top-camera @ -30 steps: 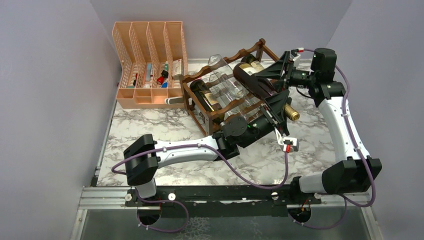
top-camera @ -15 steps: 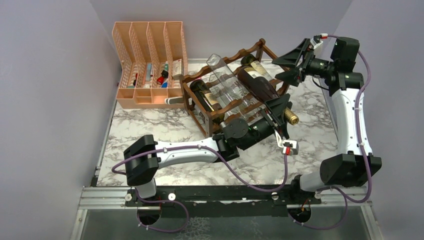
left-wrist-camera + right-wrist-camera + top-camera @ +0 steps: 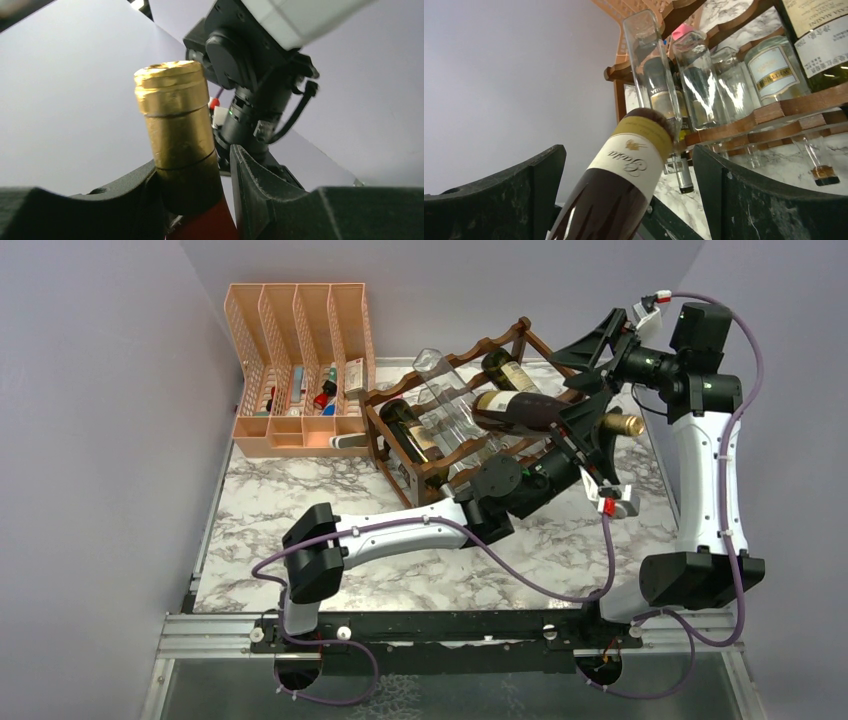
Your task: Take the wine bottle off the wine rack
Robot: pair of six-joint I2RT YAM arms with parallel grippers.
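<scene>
The wine bottle (image 3: 515,410), dark glass with a white label and a gold foil cap (image 3: 625,423), hangs tilted above the right end of the dark brown wine rack (image 3: 400,472). My left gripper (image 3: 590,432) is shut on its neck. In the left wrist view the neck (image 3: 182,145) sits between the fingers of my left gripper (image 3: 196,161). My right gripper (image 3: 573,372) is open, just behind and above the bottle. In the right wrist view the bottle's label (image 3: 629,162) lies between the spread fingers of my right gripper (image 3: 628,150) without touching them. The rack's rail (image 3: 774,112) is beyond.
The rack still holds a dark bottle (image 3: 408,430), clear glass bottles (image 3: 452,405) and a green labelled bottle (image 3: 508,370). A peach mesh file organizer (image 3: 300,370) with small items stands at the back left. Grey walls close in on both sides.
My left gripper has lifted the wine bottle up and to the right, away from the rack's rails. My right gripper has drawn back up to the right.
</scene>
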